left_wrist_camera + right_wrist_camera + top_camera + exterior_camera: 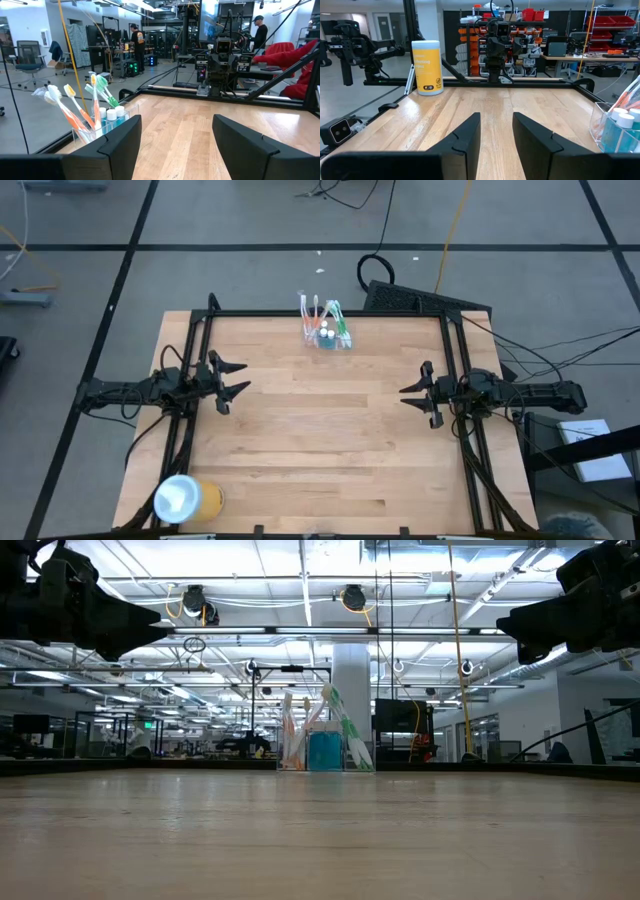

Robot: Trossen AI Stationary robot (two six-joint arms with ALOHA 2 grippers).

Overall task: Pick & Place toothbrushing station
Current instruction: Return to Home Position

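Yellow canister with white lid (186, 498): upright on the wooden table (320, 460), well nearer than the toothbrushing station (328, 336) and to its left.

Left gripper (243, 378): raised, nearer than the station, to its left. Fingers spread wide, empty.

Right gripper (405, 395): raised, nearer than the station, to its right. Fingers narrowly parted, empty.

Station: upright at the table's far edge, containing toothbrushes (75, 107) and blue bottles (112, 116).

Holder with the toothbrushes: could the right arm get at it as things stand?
Probably yes. The right gripper hangs open at the right side, with only bare table between it and the holder at the far edge. The left gripper waits at the left, out of the way.
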